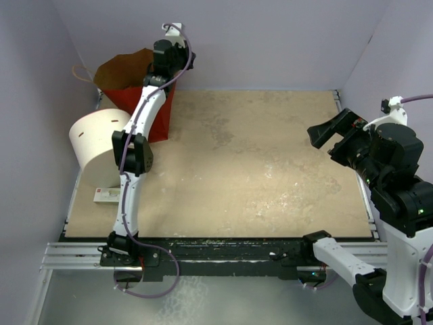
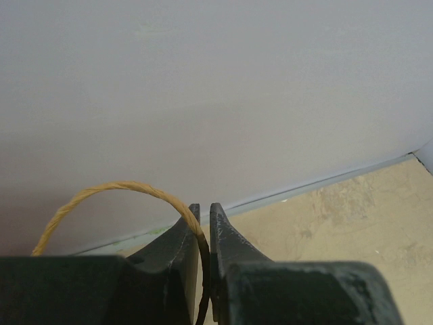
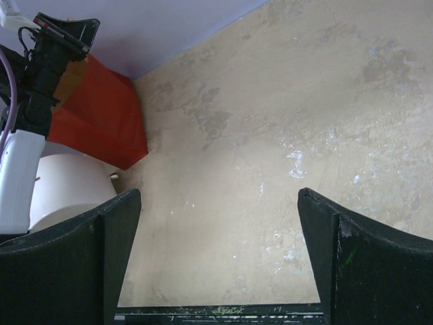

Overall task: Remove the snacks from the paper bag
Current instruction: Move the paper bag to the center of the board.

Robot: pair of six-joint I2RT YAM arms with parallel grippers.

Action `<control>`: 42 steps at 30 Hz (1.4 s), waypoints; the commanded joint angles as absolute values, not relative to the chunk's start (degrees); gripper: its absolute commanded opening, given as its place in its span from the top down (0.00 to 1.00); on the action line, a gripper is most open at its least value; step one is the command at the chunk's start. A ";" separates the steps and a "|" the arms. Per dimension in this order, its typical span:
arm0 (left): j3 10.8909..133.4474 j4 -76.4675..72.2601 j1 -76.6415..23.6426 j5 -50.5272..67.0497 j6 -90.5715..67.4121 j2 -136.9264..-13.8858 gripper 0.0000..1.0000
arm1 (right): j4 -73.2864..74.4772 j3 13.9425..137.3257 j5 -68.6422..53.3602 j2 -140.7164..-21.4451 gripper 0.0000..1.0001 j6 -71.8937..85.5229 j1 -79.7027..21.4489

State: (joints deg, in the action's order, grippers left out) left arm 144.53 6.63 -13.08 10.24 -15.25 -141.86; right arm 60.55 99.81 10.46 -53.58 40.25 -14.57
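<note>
One tall red paper bag (image 1: 122, 73) stands upright in the far-left corner, mouth up; left gripper (image 2: 204, 207) pinches its thin string handle (image 2: 122, 186); right gripper (image 3: 216, 194) gapes wide.

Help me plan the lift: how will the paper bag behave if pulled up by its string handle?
The string handle pinched in the left tool looks thin and bendy, so the paper bag would probably swing and tilt. Its tall, open paper walls likely flex.

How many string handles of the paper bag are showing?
2. A loose handle hangs off the paper bag's left edge; the other handle is pinched in the shut left gripper at the right rim.
</note>
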 commanded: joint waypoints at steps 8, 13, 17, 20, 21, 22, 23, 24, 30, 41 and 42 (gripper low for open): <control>138.30 6.51 -15.90 16.25 -14.24 -129.23 1.00 | 58.22 100.11 7.80 -53.42 0.01 38.83 -14.33; 134.44 9.59 -19.45 18.02 -13.22 -124.49 1.00 | 57.57 99.16 6.85 -52.37 0.00 37.96 -14.32; 128.32 11.14 -22.32 17.65 -13.26 -118.61 1.00 | 57.21 98.33 5.84 -51.58 0.00 37.04 -14.33; 123.40 12.74 -24.39 17.36 -13.25 -114.04 1.00 | 57.12 97.97 4.80 -51.03 0.00 36.55 -14.33; 121.48 13.08 -25.03 17.20 -13.47 -112.34 1.00 | 57.11 97.79 4.37 -50.80 0.00 36.42 -14.30; 119.50 13.25 -25.62 17.22 -14.06 -110.65 1.00 | 57.10 97.63 3.96 -50.54 0.00 36.36 -14.32; 117.11 13.27 -26.25 17.41 -14.79 -108.79 1.00 | 57.13 97.34 3.62 -50.21 0.01 36.28 -14.33; 114.83 13.19 -26.95 17.81 -15.36 -106.95 1.00 | 57.23 96.99 3.34 -49.86 0.01 36.24 -14.33; 103.36 16.32 -32.02 16.93 -16.92 -95.93 1.00 | 57.57 95.41 0.31 -47.64 0.00 35.78 -14.33; 88.56 23.35 -41.88 14.36 -22.65 -77.85 1.00 | 58.19 92.99 -5.22 -45.80 0.01 33.22 -14.37; 87.61 23.32 -43.87 13.43 -23.54 -77.17 1.00 | 58.12 92.79 -5.81 -45.65 0.01 33.18 -14.33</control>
